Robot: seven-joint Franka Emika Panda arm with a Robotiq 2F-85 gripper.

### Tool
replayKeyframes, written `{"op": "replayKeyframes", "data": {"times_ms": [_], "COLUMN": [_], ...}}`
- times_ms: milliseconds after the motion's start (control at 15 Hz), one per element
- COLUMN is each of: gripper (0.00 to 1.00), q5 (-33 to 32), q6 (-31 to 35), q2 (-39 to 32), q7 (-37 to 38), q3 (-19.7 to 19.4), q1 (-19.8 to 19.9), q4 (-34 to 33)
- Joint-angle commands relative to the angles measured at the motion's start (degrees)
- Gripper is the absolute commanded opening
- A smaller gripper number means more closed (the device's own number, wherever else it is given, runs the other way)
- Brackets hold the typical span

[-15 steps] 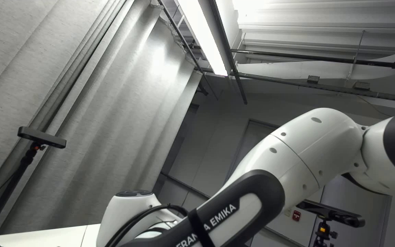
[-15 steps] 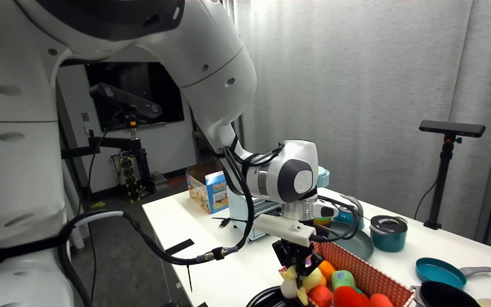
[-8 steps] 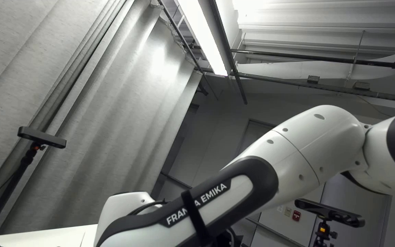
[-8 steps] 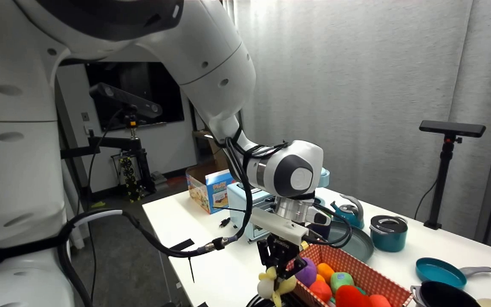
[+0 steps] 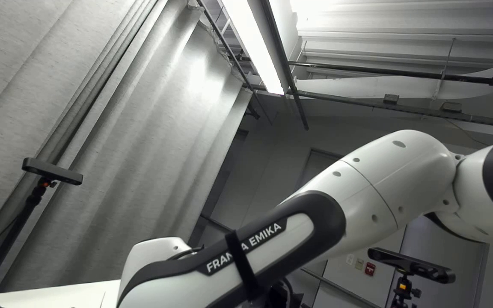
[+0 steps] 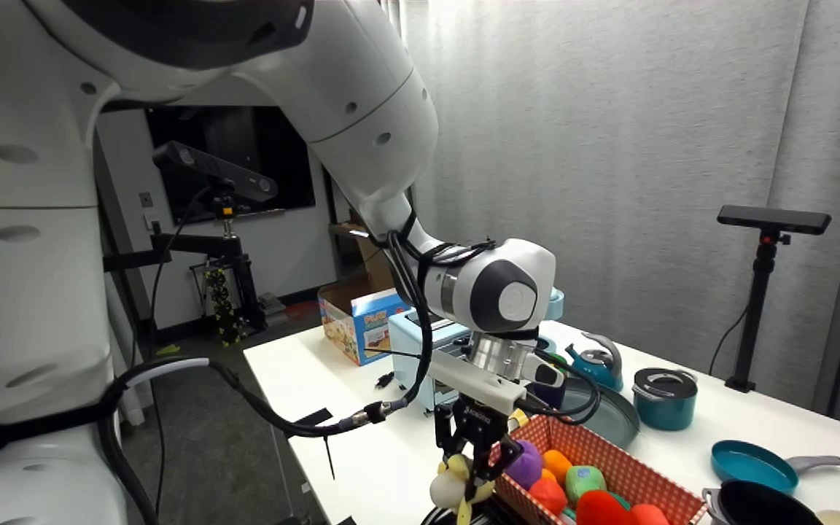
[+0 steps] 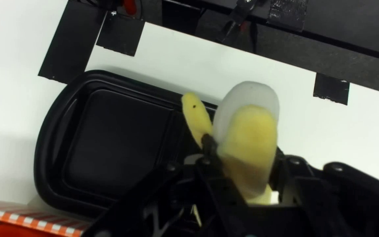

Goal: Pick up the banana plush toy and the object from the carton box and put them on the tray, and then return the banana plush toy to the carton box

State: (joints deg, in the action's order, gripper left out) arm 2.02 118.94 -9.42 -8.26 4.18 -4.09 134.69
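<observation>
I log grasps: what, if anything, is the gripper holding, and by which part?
The gripper holds the banana plush toy, apparently by its yellow peel, white end sticking out; exact contact is hidden.

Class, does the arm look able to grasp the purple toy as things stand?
Probably not: the purple toy lies in the open box, but the gripper is occupied, holding the banana plush toy.

Toys (image 6: 584,478) were contained in the carton box (image 6: 628,475). Just beside it, the tray (image 7: 117,141) was set on the worktop (image 6: 369,452).
</observation>
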Motion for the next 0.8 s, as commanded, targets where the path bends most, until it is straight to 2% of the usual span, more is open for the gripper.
{"op": "replayKeyframes", "data": {"times_ms": [0, 267, 533, 600, 733], "gripper": [0.68, 0.99, 1.00, 1.00, 1.00], "q5": [3.18, 6.49, 9.52, 7.00, 7.72], "q6": [-0.45, 0.46, 1.93, 0.56, 1.07], "q2": [0.91, 0.85, 0.82, -0.04, -0.03], "q7": [-3.40, -7.08, -10.34, -7.77, -8.62], "q3": [0.58, 0.71, 0.83, 0.49, 0.52], "q1": [0.83, 1.03, 1.21, 0.60, 0.65], "q4": [-0.16, -0.08, 0.14, -0.28, -0.28]}}
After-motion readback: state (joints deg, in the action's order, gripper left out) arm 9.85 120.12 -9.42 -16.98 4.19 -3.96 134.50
